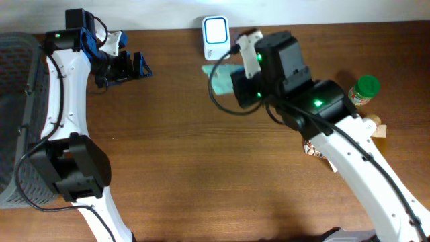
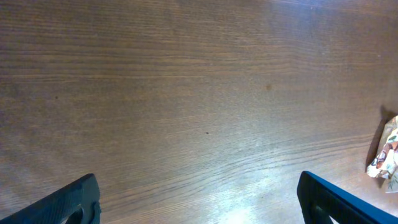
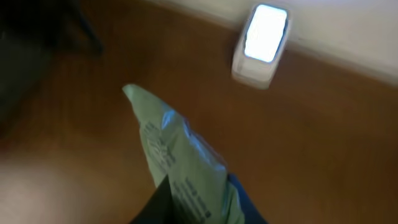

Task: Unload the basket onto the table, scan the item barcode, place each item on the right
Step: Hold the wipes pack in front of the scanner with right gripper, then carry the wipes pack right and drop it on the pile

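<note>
My right gripper (image 3: 199, 208) is shut on a pale green packet (image 3: 180, 165) with printed text, held above the table and pointing toward the white barcode scanner (image 3: 261, 43), whose window glows. Overhead, the green packet (image 1: 225, 75) shows just below the scanner (image 1: 216, 37) at the table's back edge, with the right gripper itself hidden under the arm. No barcode is readable on the blurred packet. My left gripper (image 1: 136, 65) hangs open at the back left; its blue fingertips (image 2: 336, 202) stand far apart over bare wood.
A green-lidded jar (image 1: 364, 91) and small packaged items (image 1: 376, 128) lie at the right side of the table. A patterned wrapper (image 2: 387, 155) shows at the left wrist view's right edge. A dark mesh basket (image 1: 13, 114) stands off the table's left end.
</note>
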`<state>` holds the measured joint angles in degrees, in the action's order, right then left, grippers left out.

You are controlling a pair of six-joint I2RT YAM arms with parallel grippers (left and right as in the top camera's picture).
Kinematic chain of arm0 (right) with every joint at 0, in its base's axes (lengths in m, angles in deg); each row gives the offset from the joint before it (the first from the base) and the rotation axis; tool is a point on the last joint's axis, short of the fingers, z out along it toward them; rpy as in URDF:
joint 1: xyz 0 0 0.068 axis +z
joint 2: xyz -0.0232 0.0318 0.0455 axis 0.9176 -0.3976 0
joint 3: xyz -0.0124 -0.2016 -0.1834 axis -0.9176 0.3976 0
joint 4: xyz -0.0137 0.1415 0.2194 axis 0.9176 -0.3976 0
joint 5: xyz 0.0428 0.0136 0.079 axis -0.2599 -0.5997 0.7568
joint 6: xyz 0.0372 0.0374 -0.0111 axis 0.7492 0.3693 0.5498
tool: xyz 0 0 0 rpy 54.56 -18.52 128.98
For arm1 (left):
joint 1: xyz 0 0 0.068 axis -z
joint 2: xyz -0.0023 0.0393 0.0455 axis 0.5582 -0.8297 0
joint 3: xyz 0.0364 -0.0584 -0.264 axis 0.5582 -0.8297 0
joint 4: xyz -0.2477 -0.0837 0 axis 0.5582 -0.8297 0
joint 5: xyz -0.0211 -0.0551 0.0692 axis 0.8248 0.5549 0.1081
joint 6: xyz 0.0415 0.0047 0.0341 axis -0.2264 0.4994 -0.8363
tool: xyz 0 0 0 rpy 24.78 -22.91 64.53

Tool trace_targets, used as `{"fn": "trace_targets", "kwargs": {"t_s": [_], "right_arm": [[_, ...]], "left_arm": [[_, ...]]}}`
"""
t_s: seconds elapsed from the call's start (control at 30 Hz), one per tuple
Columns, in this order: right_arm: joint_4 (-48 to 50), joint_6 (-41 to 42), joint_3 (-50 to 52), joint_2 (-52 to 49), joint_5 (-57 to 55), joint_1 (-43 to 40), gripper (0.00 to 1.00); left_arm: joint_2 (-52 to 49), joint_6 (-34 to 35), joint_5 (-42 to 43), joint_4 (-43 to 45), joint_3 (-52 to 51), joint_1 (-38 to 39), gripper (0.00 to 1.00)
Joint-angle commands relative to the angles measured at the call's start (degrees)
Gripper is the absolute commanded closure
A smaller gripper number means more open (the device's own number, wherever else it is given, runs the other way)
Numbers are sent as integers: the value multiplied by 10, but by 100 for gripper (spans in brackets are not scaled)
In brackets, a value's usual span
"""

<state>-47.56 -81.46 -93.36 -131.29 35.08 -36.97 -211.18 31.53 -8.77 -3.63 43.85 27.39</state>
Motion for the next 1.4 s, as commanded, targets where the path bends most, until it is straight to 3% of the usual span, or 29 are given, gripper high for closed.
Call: {"fn": "trace_targets", "kwargs": {"t_s": [0.0,0.07,0.13,0.2,0.37,0.47,0.5,0.53,0.63,0.7,0.8,0.97,1.13,1.17,1.37], "right_arm": [[-123,41,3,3,17,-28,87],[-195,41,16,-10,-12,-60,87],[-203,41,48,-16,-62,-84,86],[-186,41,107,-24,-116,-127,86],[-76,82,238,-53,-120,-264,87],[-47,87,248,-62,-118,-320,88],[-32,86,248,-62,-115,-336,77],[-24,86,248,-62,-109,-348,54],[-9,87,245,-62,-93,-363,43],[-17,86,228,-61,-87,-366,30],[-58,86,172,-52,-75,-368,27],[-221,66,14,1,-27,-367,27],[-313,51,-34,161,17,-367,26],[-320,51,-34,194,23,-367,2],[-326,51,-34,340,21,-367,2]], "left_arm": [[4,-3,2,1,5,-1,1],[4,-3,3,1,5,-1,1],[4,-3,2,1,5,-1,1],[4,-3,2,1,5,-1,1],[4,-3,3,1,5,-1,1],[4,-3,2,1,5,-1,1],[4,-3,2,1,5,-1,1],[4,-3,2,1,5,-1,1],[4,-3,2,1,5,-1,1],[4,-3,2,1,5,-1,1],[4,-3,2,1,5,-1,1],[4,-3,3,1,5,-1,1],[4,-3,3,1,5,-1,1],[4,-3,3,1,5,-1,1],[4,-3,3,1,5,-1,1]]}}
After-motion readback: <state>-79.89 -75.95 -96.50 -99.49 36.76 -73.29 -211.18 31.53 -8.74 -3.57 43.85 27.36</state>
